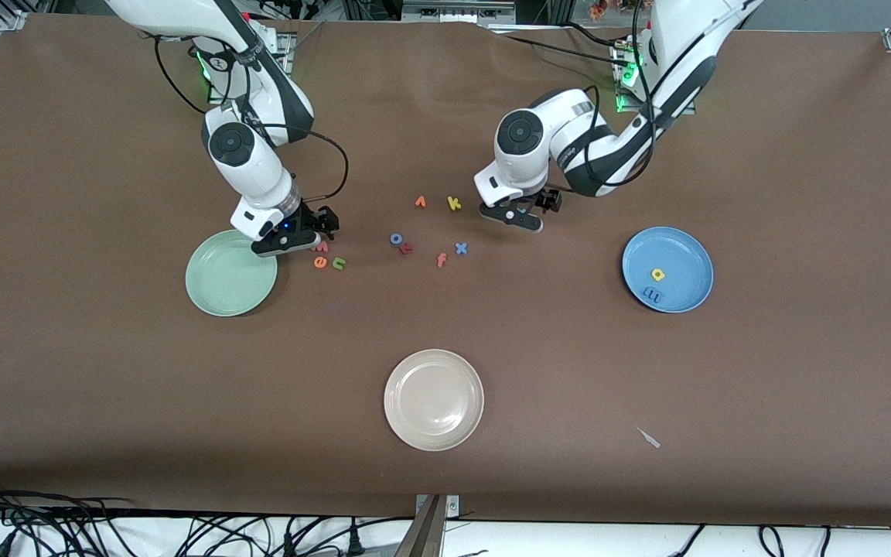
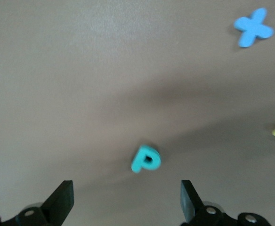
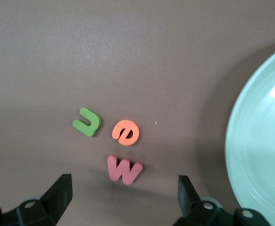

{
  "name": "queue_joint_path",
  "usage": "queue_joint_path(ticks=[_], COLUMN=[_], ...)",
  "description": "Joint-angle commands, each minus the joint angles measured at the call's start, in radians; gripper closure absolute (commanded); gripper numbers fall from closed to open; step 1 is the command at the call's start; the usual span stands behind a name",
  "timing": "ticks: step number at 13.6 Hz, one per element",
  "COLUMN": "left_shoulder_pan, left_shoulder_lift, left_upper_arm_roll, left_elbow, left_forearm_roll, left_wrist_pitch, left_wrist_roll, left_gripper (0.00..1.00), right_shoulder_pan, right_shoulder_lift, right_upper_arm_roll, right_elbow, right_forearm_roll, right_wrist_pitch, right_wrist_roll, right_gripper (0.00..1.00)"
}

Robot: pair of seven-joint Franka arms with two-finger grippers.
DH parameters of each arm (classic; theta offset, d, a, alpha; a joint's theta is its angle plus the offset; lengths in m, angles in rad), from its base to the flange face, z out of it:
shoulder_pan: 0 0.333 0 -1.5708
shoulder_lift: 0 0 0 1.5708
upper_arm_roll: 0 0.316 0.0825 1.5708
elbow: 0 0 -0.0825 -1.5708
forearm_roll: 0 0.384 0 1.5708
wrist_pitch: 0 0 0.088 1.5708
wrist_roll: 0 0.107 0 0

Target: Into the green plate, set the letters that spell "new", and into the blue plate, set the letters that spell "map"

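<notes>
The red-pink w (image 3: 123,169), orange e (image 3: 125,132) and green n (image 3: 87,121) lie together on the table beside the green plate (image 1: 230,272). My right gripper (image 3: 123,188) hangs open just over the w (image 1: 322,247), its jaws standing wide to either side of it. On the bare table the teal p (image 2: 146,159) lies under my left gripper (image 2: 125,190), which is open with nothing between its fingers. The blue plate (image 1: 667,255) holds the blue m (image 1: 652,294) and a yellow round-bowled letter (image 1: 657,274). In the front view the left gripper (image 1: 519,218) hides the p.
Loose letters lie mid-table: an orange v shape (image 1: 420,202), a yellow k (image 1: 454,203), a blue o (image 1: 397,238), a red letter (image 1: 406,248), a pink f (image 1: 441,260) and a blue x (image 2: 254,28). A cream-white plate (image 1: 434,399) sits nearer the front camera.
</notes>
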Motion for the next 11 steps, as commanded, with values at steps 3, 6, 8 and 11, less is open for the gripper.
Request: queue_joint_path(ticks=[3, 6, 8, 11], left_shoulder_pan=[0.006, 0.002, -0.028, -0.028], left_shoulder_lift=[0.096, 0.101, 0.103, 0.106], left_upper_arm_roll=[-0.004, -0.010, -0.006, -0.006], left_elbow=[0.006, 0.004, 0.003, -0.005], left_forearm_roll=[0.158, 0.158, 0.158, 0.158], left_wrist_pitch=[0.025, 0.026, 0.026, 0.025], left_wrist_roll=[-0.004, -0.027, -0.030, -0.030], left_gripper=[0.02, 0.03, 0.06, 0.49], right_shoulder_pan=[-0.002, 0.004, 0.004, 0.004], right_shoulder_lift=[0.061, 0.084, 0.097, 0.101], right_upper_arm_roll=[0.009, 0.009, 0.009, 0.008], right_elbow=[0.024, 0.029, 0.029, 0.029], right_forearm_roll=[-0.029, -0.031, -0.043, -0.046], right_wrist_pitch=[0.061, 0.070, 0.078, 0.078], right_wrist_roll=[0.017, 0.023, 0.023, 0.023], right_gripper=[0.05, 0.08, 0.16, 0.34])
